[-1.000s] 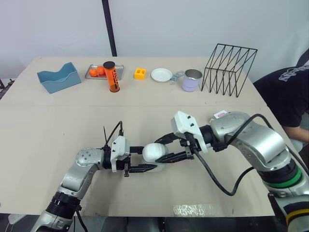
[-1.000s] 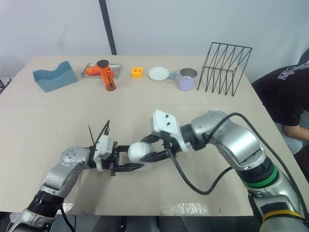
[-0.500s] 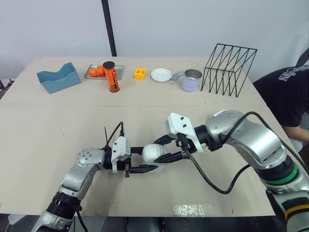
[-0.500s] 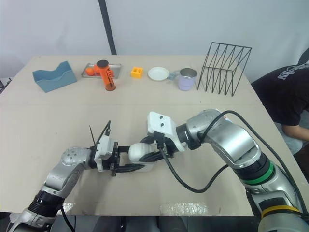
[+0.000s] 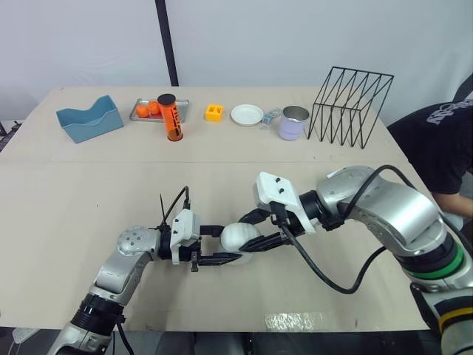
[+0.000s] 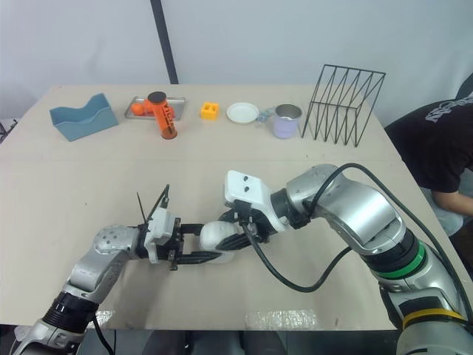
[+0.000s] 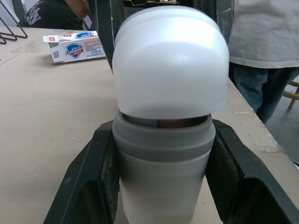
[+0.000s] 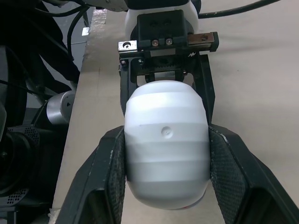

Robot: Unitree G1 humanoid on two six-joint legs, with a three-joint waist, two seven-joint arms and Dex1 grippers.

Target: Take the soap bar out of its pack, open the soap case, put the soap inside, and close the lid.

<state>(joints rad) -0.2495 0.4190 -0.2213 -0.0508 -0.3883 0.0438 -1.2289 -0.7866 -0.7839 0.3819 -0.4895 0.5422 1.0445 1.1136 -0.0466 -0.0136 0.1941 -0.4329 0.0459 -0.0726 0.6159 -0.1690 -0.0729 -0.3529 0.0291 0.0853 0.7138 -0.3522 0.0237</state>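
Note:
The soap case is in the air above the table's near middle, held from both sides. My left gripper is shut on its grey base, one finger on each side. My right gripper is shut on the white domed lid, which sits over the base with a thin gap left; something pinkish shows inside the gap. The empty soap pack, white and blue, lies flat on the table beyond the case.
Along the far edge stand a blue tray, a metal tray with oranges, an orange cylinder, a yellow block, a white plate, a mug and a black wire rack. A person sits at the right.
My right gripper has turned slightly and still holds the white lid just over the grey base. The left gripper has kept its hold and stayed put.

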